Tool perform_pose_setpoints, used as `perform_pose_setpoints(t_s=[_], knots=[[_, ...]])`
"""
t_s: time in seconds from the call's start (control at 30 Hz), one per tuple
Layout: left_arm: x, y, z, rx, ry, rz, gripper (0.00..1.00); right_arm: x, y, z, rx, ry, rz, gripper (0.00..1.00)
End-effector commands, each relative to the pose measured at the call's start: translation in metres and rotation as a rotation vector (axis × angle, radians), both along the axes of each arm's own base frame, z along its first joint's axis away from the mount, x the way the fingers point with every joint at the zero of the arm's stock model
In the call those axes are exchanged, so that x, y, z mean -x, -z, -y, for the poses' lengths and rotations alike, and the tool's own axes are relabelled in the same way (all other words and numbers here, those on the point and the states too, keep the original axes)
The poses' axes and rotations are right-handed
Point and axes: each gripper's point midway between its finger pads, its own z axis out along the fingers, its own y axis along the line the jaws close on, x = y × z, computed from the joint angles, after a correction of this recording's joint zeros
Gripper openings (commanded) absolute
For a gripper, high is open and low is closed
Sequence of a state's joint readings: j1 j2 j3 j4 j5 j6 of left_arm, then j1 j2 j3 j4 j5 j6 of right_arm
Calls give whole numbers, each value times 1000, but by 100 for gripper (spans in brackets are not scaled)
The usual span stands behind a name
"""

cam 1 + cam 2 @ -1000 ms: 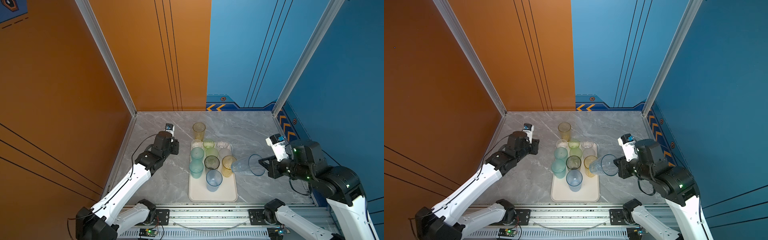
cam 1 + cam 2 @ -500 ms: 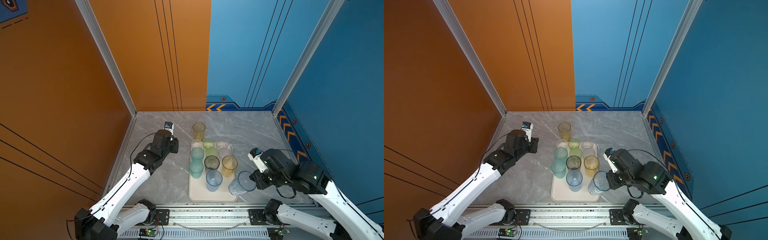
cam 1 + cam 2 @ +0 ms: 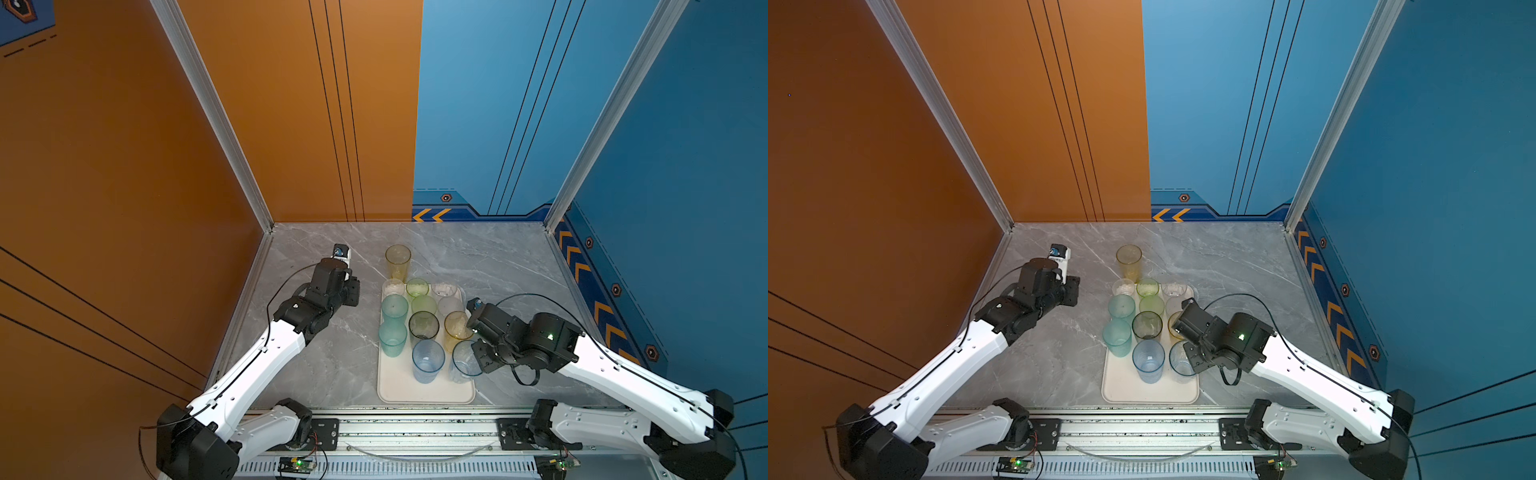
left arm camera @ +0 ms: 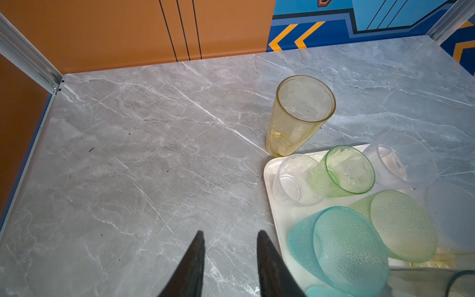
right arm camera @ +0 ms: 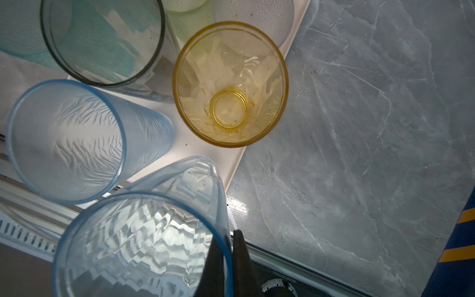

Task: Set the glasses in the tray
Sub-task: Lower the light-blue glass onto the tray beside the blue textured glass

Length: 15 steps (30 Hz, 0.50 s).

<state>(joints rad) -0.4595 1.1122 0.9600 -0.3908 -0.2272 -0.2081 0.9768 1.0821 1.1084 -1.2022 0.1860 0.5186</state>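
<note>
Ten glasses (image 3: 424,326) stand upright and packed close on the tray (image 3: 415,397), which lies mid-table toward the near edge. An eleventh, a pale blue glass (image 5: 144,231), is at the tray's near right corner, beside another blue one and just near of a yellow one; whether its base rests on the tray cannot be told. The right gripper (image 5: 227,237) pinches its rim, one finger inside the wall and one outside, pressed tight against it. A tall yellow glass (image 4: 298,115) stands upright on the table (image 4: 154,154), outside the tray, just beyond its far left corner. The left gripper (image 4: 228,235) hangs over bare table left of the tray, fingers spread apart, holding nothing.
</note>
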Motion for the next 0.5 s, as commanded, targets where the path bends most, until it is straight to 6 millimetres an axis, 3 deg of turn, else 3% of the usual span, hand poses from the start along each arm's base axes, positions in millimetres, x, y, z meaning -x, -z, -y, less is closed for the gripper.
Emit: perform_pose_setpoints(t_s=[0.0, 0.47], knots=[[-1, -9, 1, 2, -4, 9, 35, -7, 6, -4, -4, 27, 26, 0], [-4, -4, 4, -5, 4, -7, 35, -9, 37, -3, -4, 64, -20, 0]])
